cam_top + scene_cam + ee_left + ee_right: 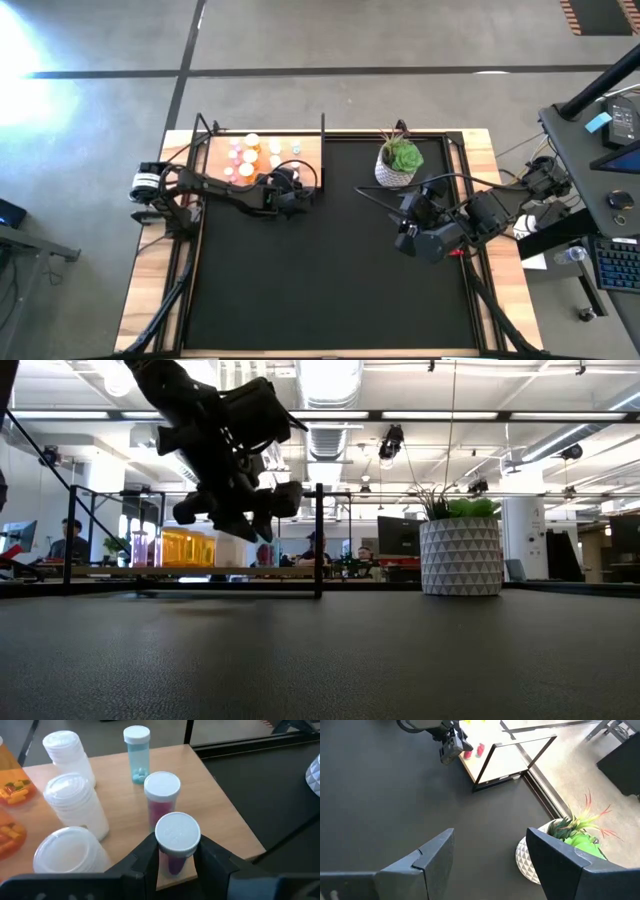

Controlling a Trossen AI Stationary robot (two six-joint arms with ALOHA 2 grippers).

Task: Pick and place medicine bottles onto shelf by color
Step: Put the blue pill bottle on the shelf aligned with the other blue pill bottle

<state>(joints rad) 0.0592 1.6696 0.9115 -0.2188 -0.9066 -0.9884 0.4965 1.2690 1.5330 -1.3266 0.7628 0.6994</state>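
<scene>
The pink bottle [176, 845], a smooth plastic cylinder with a ribbed white cap, sits at the wooden shelf's [220, 815] near edge, pinched by the left claw [175, 862]; released carelessly it could tip off, or knock the second pink bottle [162, 797] just behind; the right claw [490, 865] waits open above the black mat [330, 260], beside the plant [399, 160].

Open-plan office (ceiling lights [330, 380]; monitors [397, 535] behind).

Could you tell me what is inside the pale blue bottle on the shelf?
The pale blue bottle on the shelf holds a few small blue-green pills at its bottom; its white cap hides nothing else.
</scene>
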